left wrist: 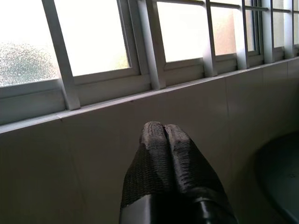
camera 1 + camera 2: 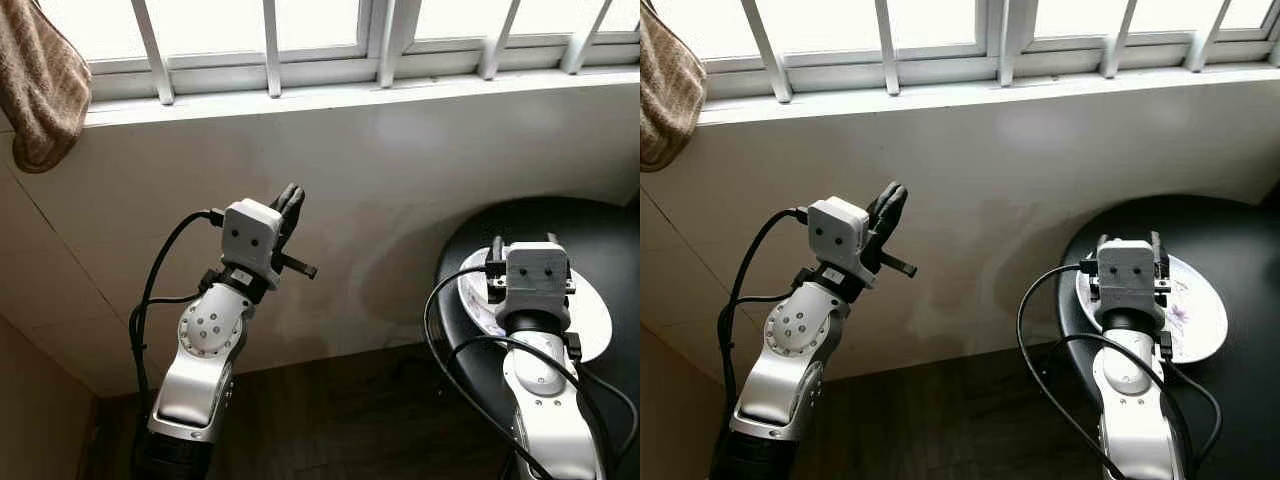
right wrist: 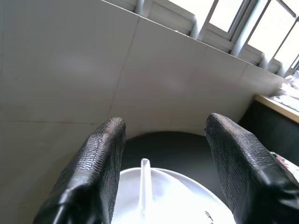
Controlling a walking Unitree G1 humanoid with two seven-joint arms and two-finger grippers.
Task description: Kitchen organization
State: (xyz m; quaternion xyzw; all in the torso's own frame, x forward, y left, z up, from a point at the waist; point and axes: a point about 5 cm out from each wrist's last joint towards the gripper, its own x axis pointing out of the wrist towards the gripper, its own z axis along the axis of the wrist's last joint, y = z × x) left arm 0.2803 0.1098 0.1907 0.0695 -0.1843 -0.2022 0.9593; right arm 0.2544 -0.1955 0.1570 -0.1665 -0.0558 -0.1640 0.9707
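Plate with white spoon on black round table at right, under right gripper with fingers apart; left gripper raised, fingers together, toward window wall; probably approach step, lowering next.

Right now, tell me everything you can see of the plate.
The plate is white, round and shallow, with a faint purple floral mark near its middle. It lies flat on the round black table, by the wall. A white spoon rests in it. The open right gripper hovers above its near side, hiding part of it.
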